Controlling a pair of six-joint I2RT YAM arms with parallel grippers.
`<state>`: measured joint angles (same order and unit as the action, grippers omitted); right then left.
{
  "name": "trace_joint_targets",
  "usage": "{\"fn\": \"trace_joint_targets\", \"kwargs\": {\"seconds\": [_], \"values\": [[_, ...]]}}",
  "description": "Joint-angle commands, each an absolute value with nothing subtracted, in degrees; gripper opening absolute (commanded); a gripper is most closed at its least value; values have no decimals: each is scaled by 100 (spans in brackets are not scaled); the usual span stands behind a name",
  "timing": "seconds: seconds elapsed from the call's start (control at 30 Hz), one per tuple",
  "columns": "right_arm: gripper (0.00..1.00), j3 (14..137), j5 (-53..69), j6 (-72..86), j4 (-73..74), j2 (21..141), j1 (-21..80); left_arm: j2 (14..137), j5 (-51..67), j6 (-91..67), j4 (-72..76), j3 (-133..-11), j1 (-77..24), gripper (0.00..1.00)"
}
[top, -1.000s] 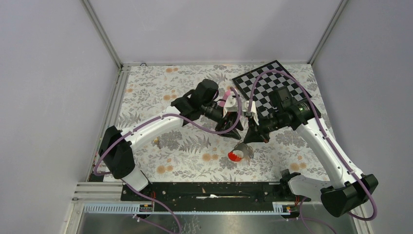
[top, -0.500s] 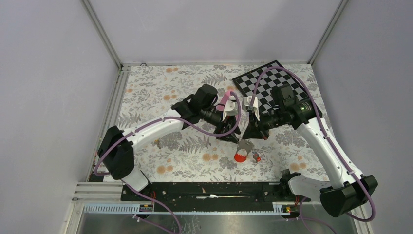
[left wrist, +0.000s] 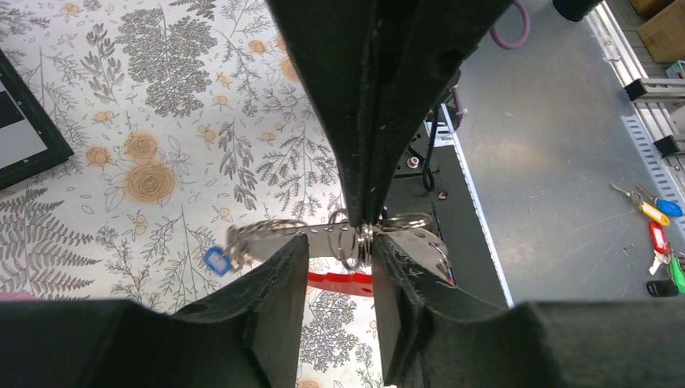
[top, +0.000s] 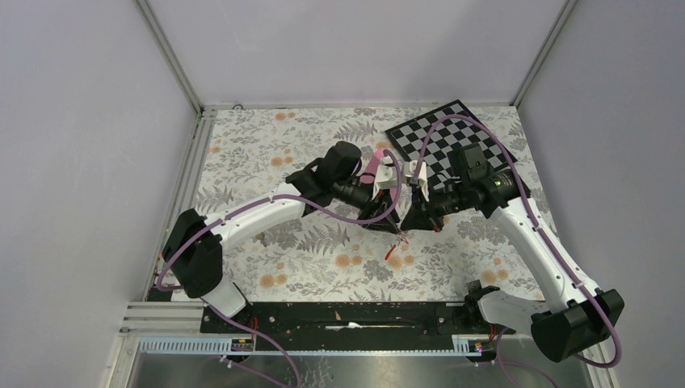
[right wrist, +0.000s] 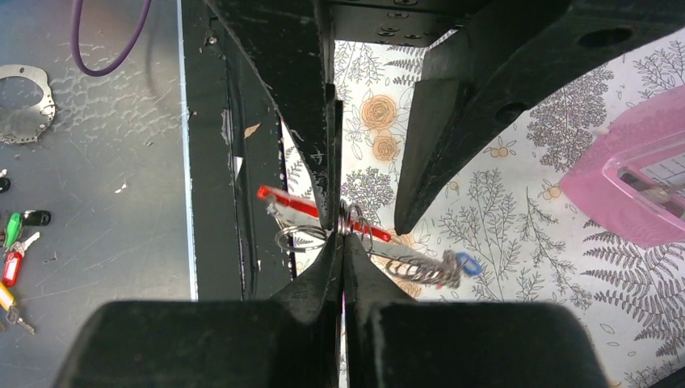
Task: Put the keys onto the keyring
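Note:
The keyring [left wrist: 323,242] hangs level above the floral mat, its grey bar on top and its red bar [left wrist: 343,284] below. Several split rings [left wrist: 355,242] sit on the grey bar, and a blue-tagged key [left wrist: 216,260] dangles at one end. My right gripper [right wrist: 341,236] is shut on one of the rings on the keyring's grey bar. My left gripper [left wrist: 339,246] faces it with its fingers [left wrist: 275,311] apart on either side of the middle rings, one finger close against the rings. In the top view the left gripper [top: 390,222] and the right gripper [top: 406,224] meet tip to tip, the keyring [top: 393,254] hanging edge-on beneath.
A pink box [top: 376,162] stands just behind the left wrist. A checkerboard [top: 452,141] lies at the back right. The black base rail [top: 347,315] runs along the near edge. Loose tagged keys [left wrist: 658,234] lie on the metal shelf beyond the rail.
The left gripper is still at the right gripper's tips and its jaws have narrowed a little. The keyring, which swung wide below the right gripper, now hangs edge-on between them.

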<state>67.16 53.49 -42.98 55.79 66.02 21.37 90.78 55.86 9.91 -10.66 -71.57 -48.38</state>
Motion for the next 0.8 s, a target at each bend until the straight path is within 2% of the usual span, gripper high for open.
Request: {"fn": "trace_joint_targets", "kwargs": {"seconds": [0.0,0.13,0.6,0.77], "values": [[0,6672,5501,-4245,5413,6399,2101,8825,5350,1014,-860,-7326,-4841,36],[0,6660,5485,-4247,5421,6389,2103,8825,5359,1088,-892,-7313,-4842,30],[0,6583,5370,-4298,5406,6438,2101,8747,5522,1070,-932,-7404,-4799,24],[0,6599,5392,-4293,5399,6483,2101,8713,5551,1102,-934,-7377,-4799,18]]}}
